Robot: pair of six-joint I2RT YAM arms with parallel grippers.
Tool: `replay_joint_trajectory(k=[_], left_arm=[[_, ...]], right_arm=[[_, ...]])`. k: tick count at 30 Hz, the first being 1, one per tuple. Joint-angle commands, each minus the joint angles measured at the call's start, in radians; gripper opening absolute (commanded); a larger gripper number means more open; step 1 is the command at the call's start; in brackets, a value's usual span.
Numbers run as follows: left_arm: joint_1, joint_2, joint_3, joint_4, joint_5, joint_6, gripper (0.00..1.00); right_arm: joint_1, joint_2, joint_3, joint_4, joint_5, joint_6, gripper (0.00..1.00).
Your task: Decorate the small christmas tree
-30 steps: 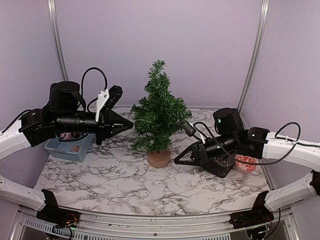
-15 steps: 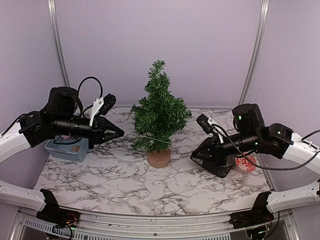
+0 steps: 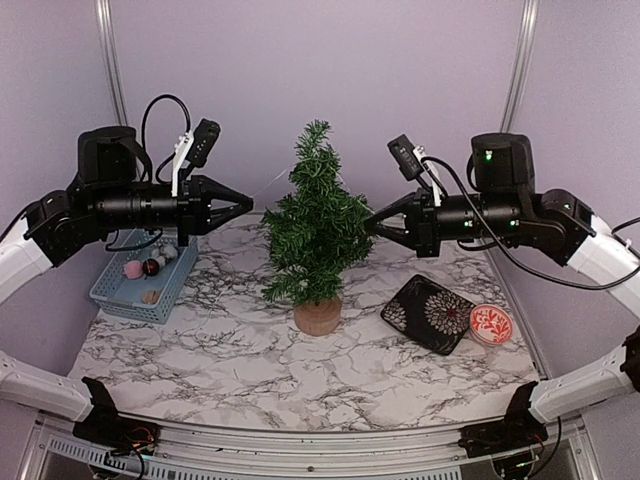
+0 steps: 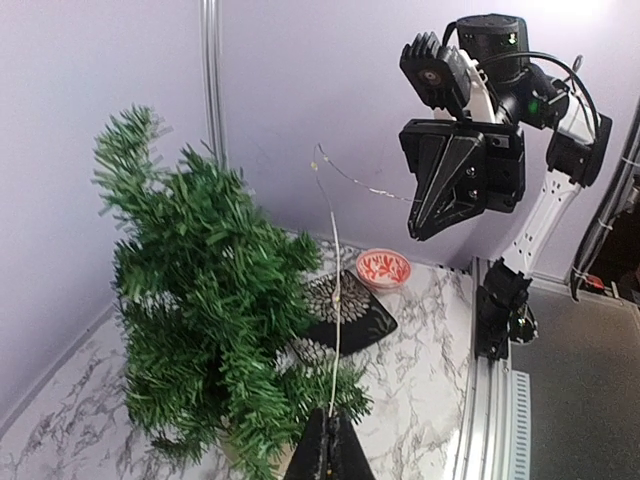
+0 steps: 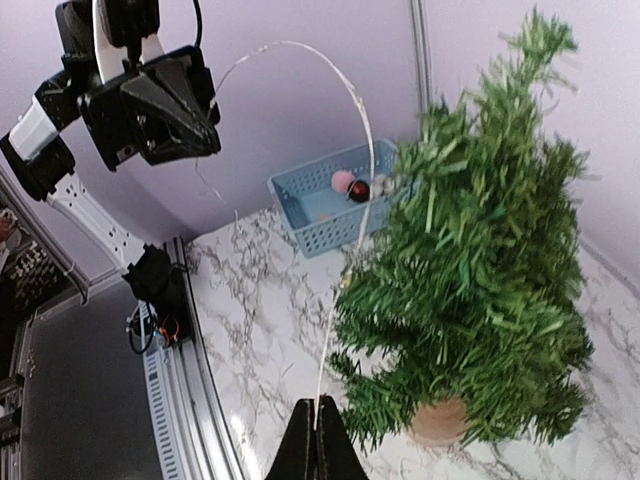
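Top external: thin wire [image 4: 336,290] held across the small christmas tree [image 3: 318,235], centre frame on the bench [image 3: 200,350].
Your left pincer [image 3: 249,203] and right pincer [image 3: 368,222] are both clamped shut on it; raise them evenly so it clears the top of the tree.

Barely traceable from above: thin wire [image 4: 335,280], too fine against the wall. Ends pinched out of sight inside left gripper [image 4: 328,430] and right gripper [image 5: 317,425]. Far edge of blue basket [image 3: 140,295] hidden behind left arm [image 3: 110,205]; small things [image 3: 148,267] inside too small to tell.
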Motion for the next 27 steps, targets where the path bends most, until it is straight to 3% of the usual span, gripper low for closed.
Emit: replay_joint_trajectory(k=[1,10,18,27], left_arm=[[-0.003,0.048,0.077,0.127,-0.109,-0.058,0.00],[-0.003,0.233,0.239,0.220,-0.287,-0.195,0.00],[-0.002,0.280,0.237,0.196,-0.335,-0.184,0.00],[-0.002,0.264,0.182,0.212,-0.269,-0.164,0.00]], right_arm=[[0.000,0.065,0.145,0.081,0.108,-0.005,0.00],[-0.003,0.252,0.336,0.119,0.313,0.048,0.00],[-0.007,0.323,0.380,0.054,0.462,0.058,0.00],[-0.010,0.271,0.284,0.120,0.359,0.045,0.00]])
